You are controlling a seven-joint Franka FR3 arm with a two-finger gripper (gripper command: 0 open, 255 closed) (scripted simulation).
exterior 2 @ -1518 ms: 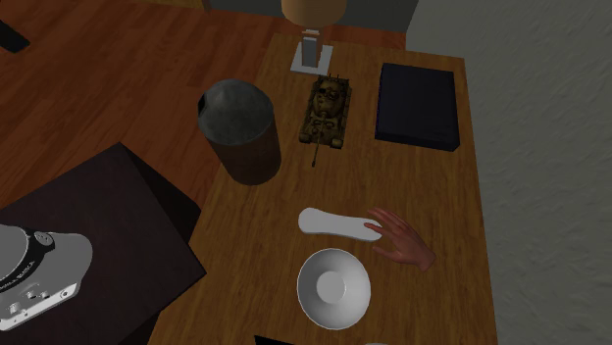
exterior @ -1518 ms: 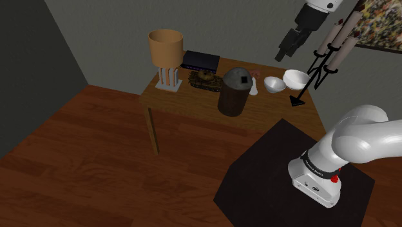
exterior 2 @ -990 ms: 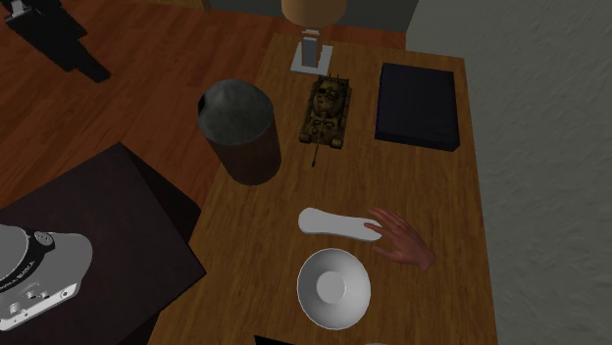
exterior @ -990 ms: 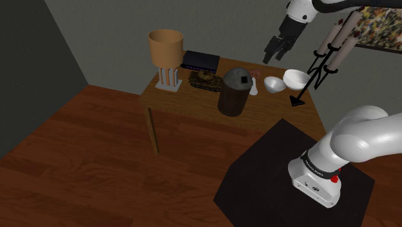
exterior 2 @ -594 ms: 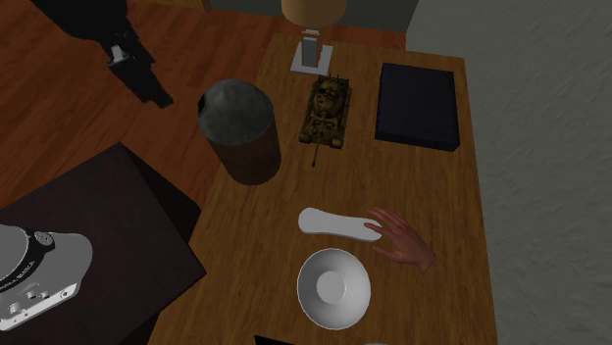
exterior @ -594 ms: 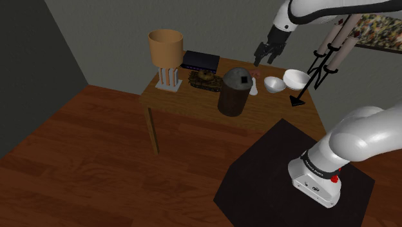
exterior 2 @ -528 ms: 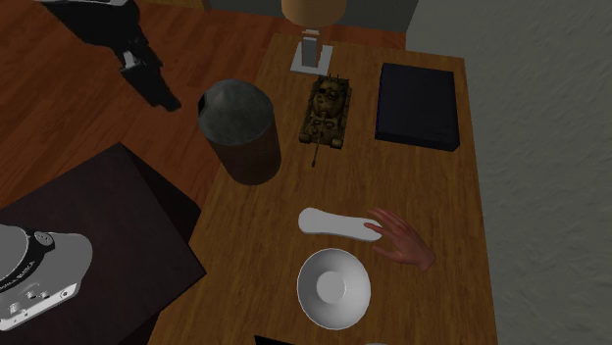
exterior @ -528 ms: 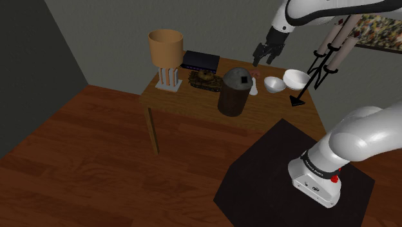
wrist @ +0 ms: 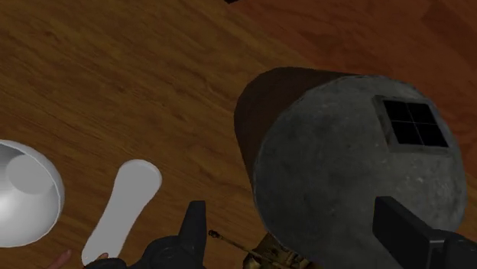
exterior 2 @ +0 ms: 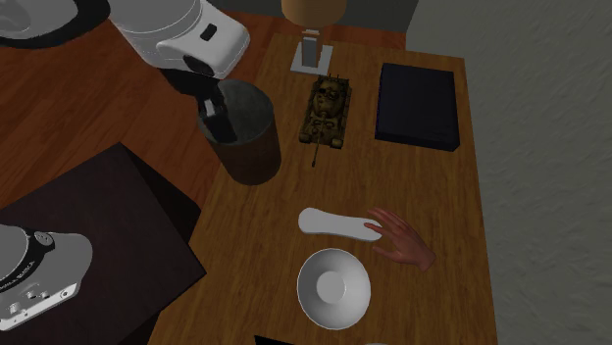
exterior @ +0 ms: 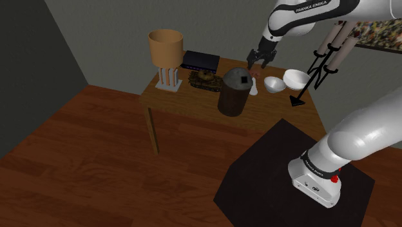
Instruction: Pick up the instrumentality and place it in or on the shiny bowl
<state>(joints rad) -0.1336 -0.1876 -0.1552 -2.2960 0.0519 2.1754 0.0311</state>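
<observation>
End effector (exterior: 256, 63) hangs high over the counter (exterior: 187, 97) with its two black fingers spread wide and nothing between them. Seen from the wrist, the grey domed lid of the dark bin (wrist: 359, 183) lies close beneath the gap in the end effector (wrist: 290, 210).

I take the white flat piece (wrist: 122, 206) to be the instrumentality. It lies on the counter outside that gap, past the finger on the bowl's side and away from the bin. In the shoulder view the piece (exterior: 254, 88) sits almost straight below the end effector, between the bin (exterior: 233, 97) on the left and the nearest white bowl (exterior: 274, 84) on the right.

Its long axis is what matters. In the second exterior view the piece (exterior 2: 336, 222) runs left to right, with the bowl (exterior 2: 300, 284) just nearer. From the wrist it runs roughly along the fingers. By my reading, the fingers already face its narrow width, so the move needs a small shift toward the bowl (wrist: 42, 183) and a drop, with little turning.
</observation>
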